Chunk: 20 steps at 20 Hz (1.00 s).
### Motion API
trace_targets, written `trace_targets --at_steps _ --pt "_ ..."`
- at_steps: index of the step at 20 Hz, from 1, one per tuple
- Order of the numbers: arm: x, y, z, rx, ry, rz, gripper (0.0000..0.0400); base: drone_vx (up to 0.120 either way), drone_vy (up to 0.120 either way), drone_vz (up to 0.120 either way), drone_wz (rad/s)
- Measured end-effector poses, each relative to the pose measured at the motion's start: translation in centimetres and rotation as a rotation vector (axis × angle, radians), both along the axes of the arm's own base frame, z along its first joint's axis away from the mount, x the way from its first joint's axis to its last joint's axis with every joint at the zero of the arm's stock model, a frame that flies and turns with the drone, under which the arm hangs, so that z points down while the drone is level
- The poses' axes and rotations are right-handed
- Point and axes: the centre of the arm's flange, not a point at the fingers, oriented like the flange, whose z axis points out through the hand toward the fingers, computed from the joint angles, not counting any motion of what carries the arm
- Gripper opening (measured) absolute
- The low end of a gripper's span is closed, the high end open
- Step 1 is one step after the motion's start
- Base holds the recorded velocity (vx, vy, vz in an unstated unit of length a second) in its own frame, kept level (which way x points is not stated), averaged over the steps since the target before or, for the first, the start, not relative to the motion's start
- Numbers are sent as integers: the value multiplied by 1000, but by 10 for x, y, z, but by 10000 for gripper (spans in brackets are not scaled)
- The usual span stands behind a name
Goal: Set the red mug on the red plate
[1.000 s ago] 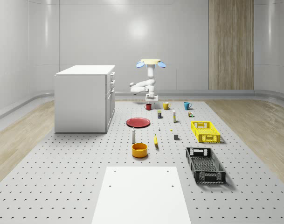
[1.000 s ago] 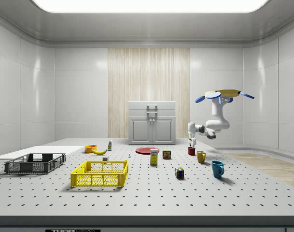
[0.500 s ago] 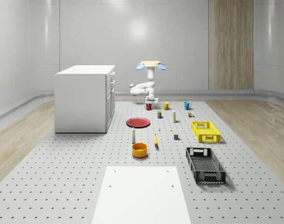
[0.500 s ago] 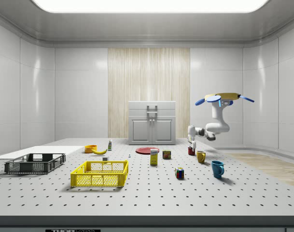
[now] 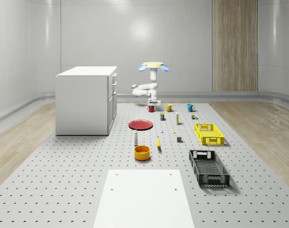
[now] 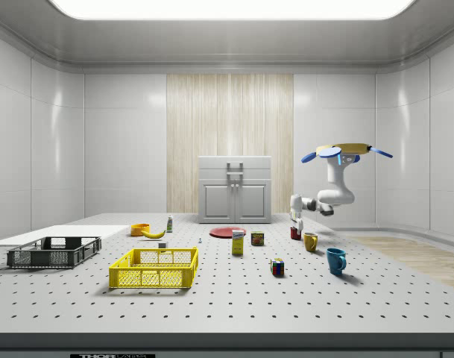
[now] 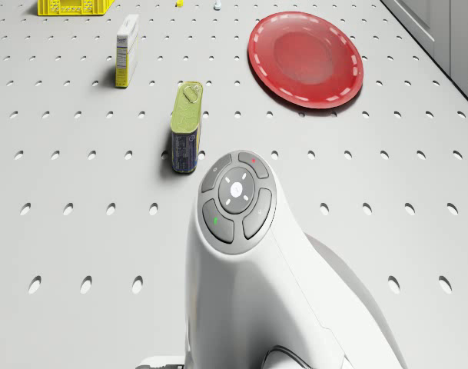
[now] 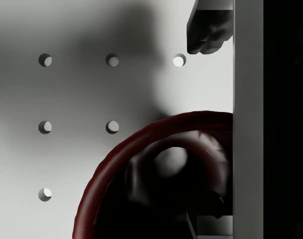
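The red mug (image 5: 151, 109) stands on the table's far end, dark red rim up, also in the side view (image 6: 295, 233) and close up in the wrist view (image 8: 156, 169). The drone (image 5: 153, 65) hovers above and just behind it, arm bent down. My gripper (image 5: 153, 104) sits right on top of the mug, open, and in the wrist view the gripper (image 8: 208, 129) has one finger (image 8: 206, 30) outside the rim and the other low inside the mug. The red plate (image 5: 141, 124) lies flat nearer the camera, apart from the mug, and shows in the drone view (image 7: 305, 58).
A yellow mug (image 5: 168, 108) and blue mug (image 5: 190, 107) stand to the red mug's right. A tin can (image 7: 187, 127) and a small box (image 7: 126, 50) sit between mug and plate. The white cabinet (image 5: 86, 99) rises at the whole-scene view's left. Crates, bowl and banana lie nearer.
Over the last second the drone has sunk a little and the gripper has come down from above the red mug onto its rim. The mug and plate have not moved.
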Motion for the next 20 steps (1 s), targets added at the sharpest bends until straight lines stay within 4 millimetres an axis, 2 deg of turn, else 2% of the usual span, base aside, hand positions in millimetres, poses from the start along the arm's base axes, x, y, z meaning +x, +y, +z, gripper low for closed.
trace_targets --at_steps 2,3,4,6,9,12,16,20 --pt "-1 0 2 0 0 0 400 0 0 0 0" --pt "-1 0 3 0 0 0 376 0 0 0 0" --pt "-1 0 4 0 0 0 315 0 0 0 0" --pt "-1 0 5 0 0 0 231 0 0 0 0" --pt "-1 0 6 0 0 0 162 0 0 0 0" --pt "-1 0 6 0 0 0 129 0 0 0 0" --pt "-1 0 -1 0 0 0 111 0 0 10 0" --pt "-1 0 -15 0 0 0 104 80 -80 120 0"
